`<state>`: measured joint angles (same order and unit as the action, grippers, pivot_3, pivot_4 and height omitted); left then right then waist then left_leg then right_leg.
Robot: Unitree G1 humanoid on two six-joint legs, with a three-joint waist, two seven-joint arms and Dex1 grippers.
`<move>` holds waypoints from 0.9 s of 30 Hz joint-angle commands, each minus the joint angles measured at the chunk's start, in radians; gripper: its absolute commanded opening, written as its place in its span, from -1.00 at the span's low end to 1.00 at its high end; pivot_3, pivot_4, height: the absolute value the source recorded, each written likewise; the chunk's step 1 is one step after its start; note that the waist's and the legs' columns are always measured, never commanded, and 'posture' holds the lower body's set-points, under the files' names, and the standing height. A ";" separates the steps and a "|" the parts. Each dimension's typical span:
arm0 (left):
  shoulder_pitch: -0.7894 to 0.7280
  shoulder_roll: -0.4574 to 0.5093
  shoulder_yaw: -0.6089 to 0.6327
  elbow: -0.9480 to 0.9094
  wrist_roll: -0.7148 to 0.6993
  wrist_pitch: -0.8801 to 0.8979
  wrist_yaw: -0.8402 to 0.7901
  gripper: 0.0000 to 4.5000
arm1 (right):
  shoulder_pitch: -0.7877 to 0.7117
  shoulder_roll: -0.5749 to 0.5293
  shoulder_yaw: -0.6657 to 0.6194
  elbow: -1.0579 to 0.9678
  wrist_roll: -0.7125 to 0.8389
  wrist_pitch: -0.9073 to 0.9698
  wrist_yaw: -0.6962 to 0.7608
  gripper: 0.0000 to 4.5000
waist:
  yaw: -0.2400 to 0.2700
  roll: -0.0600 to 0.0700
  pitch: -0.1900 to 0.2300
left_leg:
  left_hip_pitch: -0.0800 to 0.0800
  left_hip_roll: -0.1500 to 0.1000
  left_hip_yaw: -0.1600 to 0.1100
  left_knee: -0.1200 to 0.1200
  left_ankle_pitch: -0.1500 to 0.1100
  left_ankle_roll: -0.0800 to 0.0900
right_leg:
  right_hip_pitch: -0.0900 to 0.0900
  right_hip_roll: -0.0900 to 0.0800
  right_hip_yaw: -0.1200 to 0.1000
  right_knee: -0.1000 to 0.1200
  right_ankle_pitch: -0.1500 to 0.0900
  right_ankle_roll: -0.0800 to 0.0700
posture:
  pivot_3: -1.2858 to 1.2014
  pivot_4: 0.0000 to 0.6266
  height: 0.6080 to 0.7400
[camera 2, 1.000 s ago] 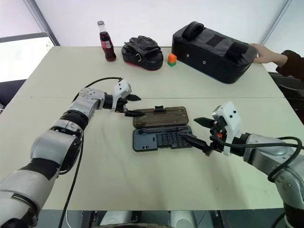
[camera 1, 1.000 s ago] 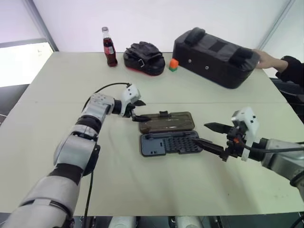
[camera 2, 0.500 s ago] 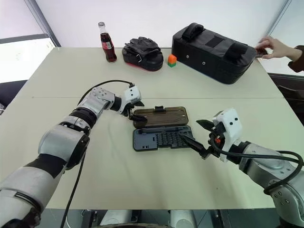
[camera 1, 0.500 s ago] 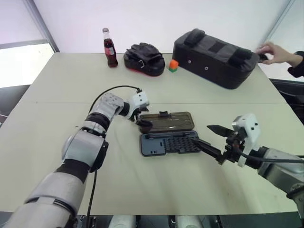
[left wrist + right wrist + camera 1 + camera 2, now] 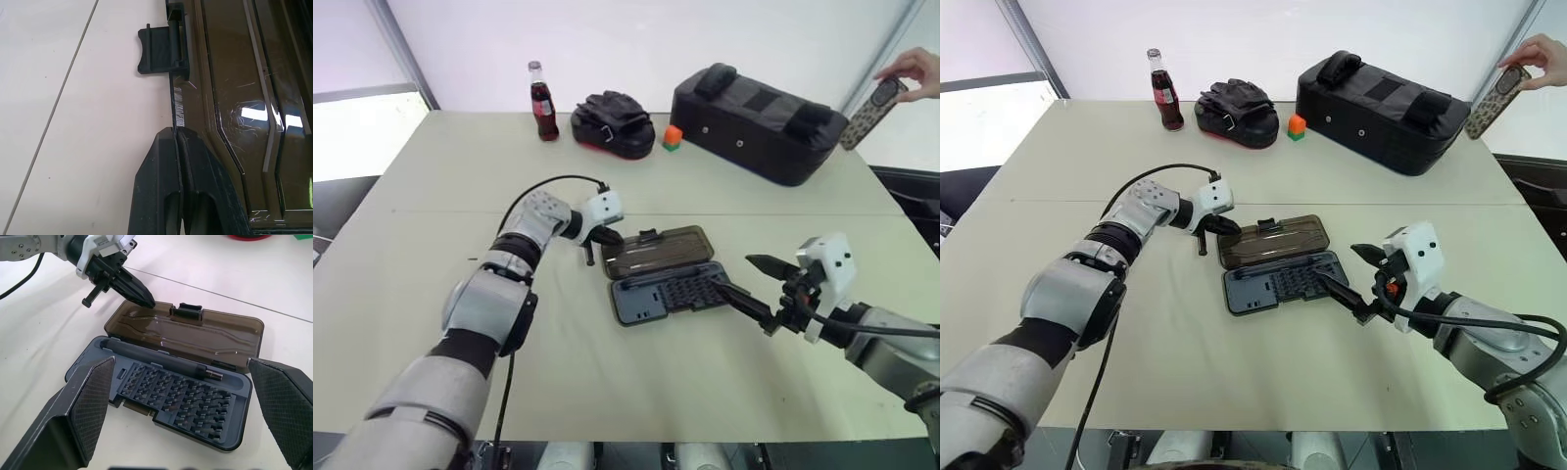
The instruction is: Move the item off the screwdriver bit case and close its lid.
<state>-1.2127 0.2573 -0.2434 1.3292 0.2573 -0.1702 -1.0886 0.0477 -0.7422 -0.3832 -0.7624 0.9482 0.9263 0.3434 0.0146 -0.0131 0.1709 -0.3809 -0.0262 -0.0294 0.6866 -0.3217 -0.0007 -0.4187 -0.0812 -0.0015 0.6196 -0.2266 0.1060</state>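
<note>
The screwdriver bit case lies open on the table's middle. Its smoky clear lid [image 5: 658, 250] is flat at the back, and the dark base [image 5: 671, 292] with rows of bits is in front. Nothing rests on the case. My left gripper [image 5: 607, 238] is shut, its tips touching the lid's back edge near the left corner; in the left wrist view the closed fingers [image 5: 168, 186] meet that edge below the latch [image 5: 159, 49]. At the base's right end my right gripper [image 5: 744, 279] is open, its lower finger close to the base. The right wrist view looks over the whole case between the fingers [image 5: 88, 411].
At the table's back stand a cola bottle [image 5: 543, 101], a black padded mitt [image 5: 612, 121], an orange-green block [image 5: 673, 137] and a large black bag [image 5: 759, 122]. A person's hand at far right holds up a patterned flat object [image 5: 867, 103].
My left gripper went from open to shut and came onto the lid's back edge near the left corner. The case turned slightly and shifted right. The person's hand lifted a patterned object off the bag.
</note>
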 commanded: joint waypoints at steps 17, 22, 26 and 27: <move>0.055 0.090 -0.086 -0.030 0.058 -0.568 -0.318 -0.99 | -0.017 -0.002 -0.018 0.005 0.004 -0.027 -0.011 1.00 | -0.004 -0.001 0.000 | 0.005 0.002 0.000 -0.002 0.000 0.001 | 0.005 0.000 0.000 -0.004 0.000 0.000 | 0.03 -0.52 1.00; 0.056 0.100 -0.061 -0.035 0.032 -0.486 -0.318 -0.99 | -0.029 -0.006 -0.007 0.024 -0.004 -0.031 -0.001 1.00 | -0.007 -0.001 0.000 | 0.005 0.002 0.000 -0.002 0.000 0.001 | 0.005 0.001 0.000 -0.003 0.000 0.000 | 0.03 -0.52 1.00; 0.066 0.105 -0.050 -0.044 0.030 -0.432 -0.277 -0.99 | -0.045 -0.006 0.005 0.037 -0.011 -0.033 0.003 1.00 | -0.007 -0.001 0.000 | 0.006 0.002 0.000 -0.002 0.000 0.001 | 0.005 0.001 0.000 -0.003 0.000 0.000 | 0.03 -0.52 1.00; 0.068 0.107 -0.049 -0.047 0.030 -0.425 -0.264 -0.99 | -0.046 -0.006 0.007 0.038 -0.011 -0.034 0.003 1.00 | -0.007 -0.001 0.000 | 0.006 0.002 0.000 -0.002 0.000 0.001 | 0.005 0.001 0.000 -0.002 0.000 0.000 | 0.03 -0.52 1.00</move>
<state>-1.1498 0.3358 -0.2994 1.2921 0.2800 -0.6153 -1.3855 0.0139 -0.7427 -0.3648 -0.7154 0.9381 0.9111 0.3416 0.0075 -0.0137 0.1714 -0.3749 -0.0241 -0.0291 0.6846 -0.3221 -0.0001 -0.4133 -0.0799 -0.0014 0.6175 -0.2269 0.1059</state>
